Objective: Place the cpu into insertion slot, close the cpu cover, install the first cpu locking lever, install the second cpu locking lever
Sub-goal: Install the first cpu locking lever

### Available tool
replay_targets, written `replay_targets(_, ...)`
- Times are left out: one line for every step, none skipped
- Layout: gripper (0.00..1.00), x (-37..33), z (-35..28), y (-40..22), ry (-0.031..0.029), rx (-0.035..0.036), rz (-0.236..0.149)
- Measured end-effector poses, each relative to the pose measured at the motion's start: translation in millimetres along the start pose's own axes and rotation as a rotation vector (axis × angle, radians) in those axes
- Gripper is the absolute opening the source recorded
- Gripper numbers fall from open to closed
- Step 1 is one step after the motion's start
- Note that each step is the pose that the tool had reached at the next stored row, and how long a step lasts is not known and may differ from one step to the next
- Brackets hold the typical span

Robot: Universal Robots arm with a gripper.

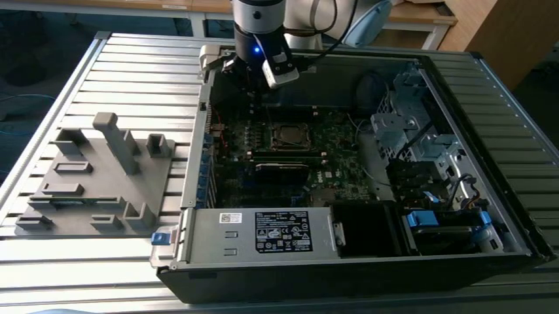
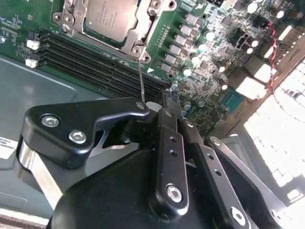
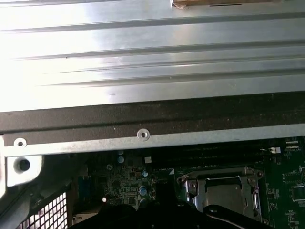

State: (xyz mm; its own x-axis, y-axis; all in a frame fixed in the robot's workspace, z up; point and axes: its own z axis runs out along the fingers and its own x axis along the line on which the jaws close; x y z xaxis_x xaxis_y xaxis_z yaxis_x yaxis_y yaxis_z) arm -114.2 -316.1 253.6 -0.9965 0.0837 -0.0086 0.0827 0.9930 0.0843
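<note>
Circuit board (image 1: 341, 167) showed green; chip (image 2: 112, 16) dull silver-grey; memory slots (image 2: 95, 67) black; power box (image 1: 218, 235) grey, label black-and-white; table (image 1: 131, 65) ribbed silver; stand (image 1: 96, 196) grey.

No text you can read here. In the lower middle of the exterior view you get a black-and-white label (image 1: 284, 232) on the grey power supply box (image 1: 253, 252); its print is too small to make out. Just to the exterior view's left of it sits a small white sticker (image 1: 230, 218), also illegible. In the second wrist view the cpu (image 2: 112, 16) top carries faint engraved lines, unreadable. A white sticker corner (image 2: 5, 148) on the grey metal casing shows print cut off by the frame edge. White silkscreen marks on the green motherboard (image 2: 209, 52) are blurred, so no characters can be told.
</note>
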Motion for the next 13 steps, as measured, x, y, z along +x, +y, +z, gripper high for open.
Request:
replay_targets(0.10, 0.0, 0.1, 0.4, 0.0001, -0.0008, 0.000)
replay_targets(0.10, 0.1, 0.1, 0.8, 0.0001, -0.0017, 0.000)
replay_targets(0.10, 0.1, 0.2, 1.1, 0.0002, -0.0027, 0.000)
replay_targets(0.10, 0.1, 0.2, 1.5, 0.0004, -0.0038, 0.000)
replay_targets(0.10, 0.2, 0.3, 1.9, 0.0005, -0.0050, 0.000)
replay_targets(0.10, 0.2, 0.4, 2.2, 0.0005, -0.0061, 0.000)
replay_targets(0.10, 0.2, 0.5, 2.5, 0.0006, -0.0073, 0.000)
replay_targets(0.10, 0.2, 0.5, 2.8, 0.0006, -0.0082, 0.000)
replay_targets(0.10, 0.2, 0.6, 3.0, 0.0007, -0.0086, 0.000)
replay_targets(0.10, 0.2, 0.6, 3.2, 0.0007, -0.0088, 0.000)
replay_targets(0.10, 0.0, 0.7, 3.4, 0.0007, -0.0090, 0.000)
replay_targets(0.10, -0.3, 0.7, 3.5, 0.0008, -0.0090, 0.000)
replay_targets(0.10, -0.8, 0.8, 3.7, 0.0008, -0.0091, 0.000)
